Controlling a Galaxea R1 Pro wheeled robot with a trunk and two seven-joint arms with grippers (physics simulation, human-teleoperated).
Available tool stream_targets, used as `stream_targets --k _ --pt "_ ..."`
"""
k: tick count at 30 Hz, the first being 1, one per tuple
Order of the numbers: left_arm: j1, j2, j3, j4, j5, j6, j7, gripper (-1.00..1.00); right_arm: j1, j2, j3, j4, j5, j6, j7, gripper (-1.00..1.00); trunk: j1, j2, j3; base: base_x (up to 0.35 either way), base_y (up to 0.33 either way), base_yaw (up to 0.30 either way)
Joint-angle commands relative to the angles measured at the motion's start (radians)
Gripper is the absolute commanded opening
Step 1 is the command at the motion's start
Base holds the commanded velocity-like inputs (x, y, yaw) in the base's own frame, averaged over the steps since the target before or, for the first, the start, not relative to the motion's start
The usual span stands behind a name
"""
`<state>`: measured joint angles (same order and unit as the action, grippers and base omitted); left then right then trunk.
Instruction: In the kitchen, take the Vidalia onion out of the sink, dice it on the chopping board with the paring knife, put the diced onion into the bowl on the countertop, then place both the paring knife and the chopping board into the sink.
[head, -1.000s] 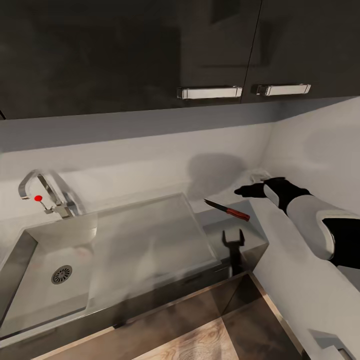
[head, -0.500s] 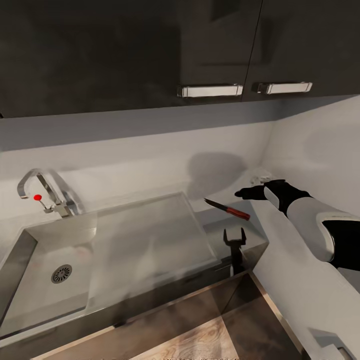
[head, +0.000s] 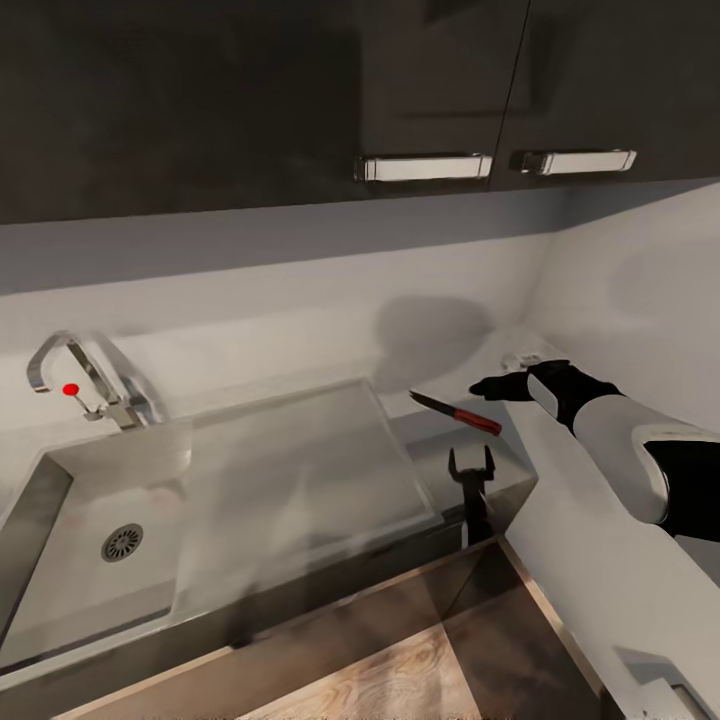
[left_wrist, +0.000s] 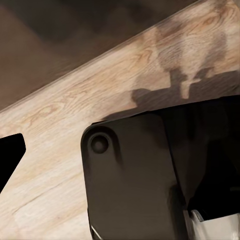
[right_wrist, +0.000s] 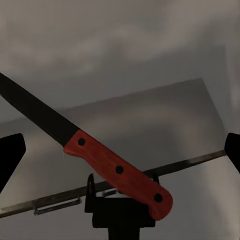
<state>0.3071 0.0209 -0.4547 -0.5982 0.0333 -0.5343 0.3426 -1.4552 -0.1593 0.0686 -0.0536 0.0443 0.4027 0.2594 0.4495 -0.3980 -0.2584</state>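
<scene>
Paring knife (head: 456, 412): lies flat on the surface (head: 590, 560), just right of the sink (head: 250, 500) (red handle toward your right arm).
Right gripper (head: 482, 385): your jaws stand apart, near the knife.
Left gripper: your jaws stand apart.

Sink (head: 90, 520) w/ tap (head: 75, 385) at left, paring knife (head: 457, 412) on countertop (head: 520, 475), right gripper (head: 492, 386) just beside it

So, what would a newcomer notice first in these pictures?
Probably the slim red-handled paring knife with its dark blade, lying on the grey countertop between the steel sink and the open right gripper. Next, the angular chrome tap with its red dot, standing behind the sink's basin.
</scene>
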Motion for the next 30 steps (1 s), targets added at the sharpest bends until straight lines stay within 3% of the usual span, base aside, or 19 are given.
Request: stream_targets --k 1,30 --pt "0.000 0.001 -0.008 -0.002 0.003 -0.001 0.009 1.00 -0.001 0.000 0.007 -0.001 0.005 0.004 0.006 1.00 0.001 -0.002 -0.003 0.000 0.000 0.000" --pt "0.000 -0.004 -0.007 0.001 0.004 -0.001 0.009 1.00 -0.001 0.007 0.007 0.001 0.004 0.004 0.006 1.00 0.001 -0.002 -0.050 0.027 -0.024 0.000"
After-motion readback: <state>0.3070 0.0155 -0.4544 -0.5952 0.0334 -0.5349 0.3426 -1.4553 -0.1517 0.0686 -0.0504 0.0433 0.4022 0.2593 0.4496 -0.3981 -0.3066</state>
